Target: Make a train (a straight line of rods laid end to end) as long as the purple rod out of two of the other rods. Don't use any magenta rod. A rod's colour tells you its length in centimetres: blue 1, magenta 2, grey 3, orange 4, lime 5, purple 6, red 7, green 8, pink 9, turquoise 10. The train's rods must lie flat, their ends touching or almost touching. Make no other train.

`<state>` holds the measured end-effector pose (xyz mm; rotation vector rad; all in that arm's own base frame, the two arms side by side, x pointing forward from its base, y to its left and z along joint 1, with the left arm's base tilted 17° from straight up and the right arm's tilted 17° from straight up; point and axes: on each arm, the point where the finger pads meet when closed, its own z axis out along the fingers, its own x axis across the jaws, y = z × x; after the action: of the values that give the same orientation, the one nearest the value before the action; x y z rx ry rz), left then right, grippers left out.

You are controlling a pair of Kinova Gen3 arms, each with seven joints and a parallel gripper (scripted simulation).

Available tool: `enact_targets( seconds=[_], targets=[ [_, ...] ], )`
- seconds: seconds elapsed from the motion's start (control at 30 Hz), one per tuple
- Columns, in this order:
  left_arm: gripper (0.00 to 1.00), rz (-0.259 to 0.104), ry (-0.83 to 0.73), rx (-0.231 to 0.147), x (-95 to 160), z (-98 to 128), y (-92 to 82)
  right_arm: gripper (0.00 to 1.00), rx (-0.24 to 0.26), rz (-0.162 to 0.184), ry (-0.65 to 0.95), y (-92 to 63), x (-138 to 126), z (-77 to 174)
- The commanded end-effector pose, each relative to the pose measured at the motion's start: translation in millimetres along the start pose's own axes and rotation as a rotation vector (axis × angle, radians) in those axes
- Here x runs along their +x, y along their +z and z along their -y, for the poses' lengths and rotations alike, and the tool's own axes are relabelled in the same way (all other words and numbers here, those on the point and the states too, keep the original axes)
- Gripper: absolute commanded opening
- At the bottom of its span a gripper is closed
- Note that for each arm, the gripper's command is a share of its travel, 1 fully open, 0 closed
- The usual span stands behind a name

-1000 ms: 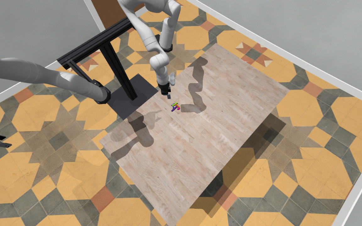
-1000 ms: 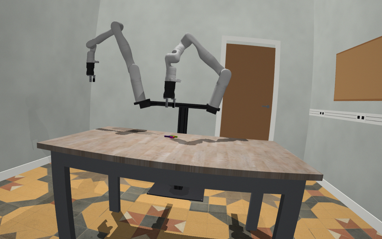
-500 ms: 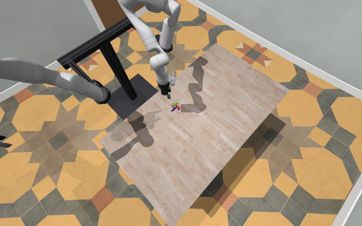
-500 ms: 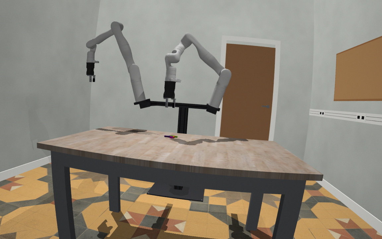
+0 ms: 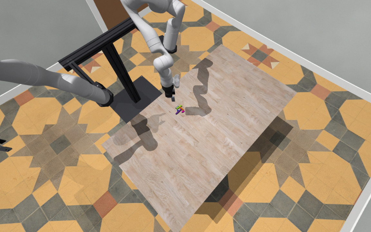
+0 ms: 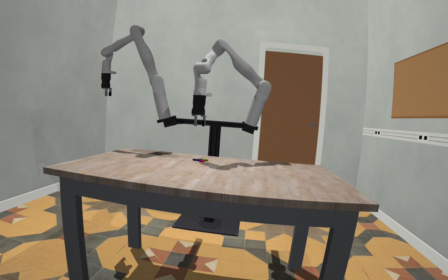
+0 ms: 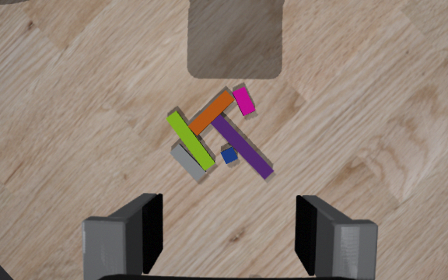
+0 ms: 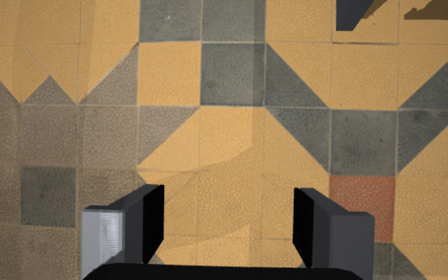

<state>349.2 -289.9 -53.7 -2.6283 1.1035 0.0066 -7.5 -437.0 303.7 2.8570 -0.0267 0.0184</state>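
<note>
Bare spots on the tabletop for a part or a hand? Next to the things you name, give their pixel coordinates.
Roomy: right of the purple rod [image 7: 243,148] in the left wrist view, and between that rod and the left pincer [image 5: 173,99] [image 6: 199,125] [image 7: 229,223]. Crowded: around the lime rod [image 7: 190,141], wedged between the orange rod [image 7: 211,113] and grey rod [image 7: 188,162].
</note>
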Motion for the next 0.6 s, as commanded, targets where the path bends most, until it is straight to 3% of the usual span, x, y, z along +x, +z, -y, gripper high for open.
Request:
enact_targets(
  seconds=[0.0, 0.57],
  targets=[
    [1.0, -0.002, 0.0, 0.0, 0.5, -0.1, -0.7, 1.0, -0.002, 0.0, 0.0, -0.6, -0.1, -0.4],
    [1.0, 0.008, 0.076, 0.007, 0.5, 4.7, 4.9, 1.0, -0.002, 0.0, 0.0, -0.6, -0.1, -0.4]
  ],
)
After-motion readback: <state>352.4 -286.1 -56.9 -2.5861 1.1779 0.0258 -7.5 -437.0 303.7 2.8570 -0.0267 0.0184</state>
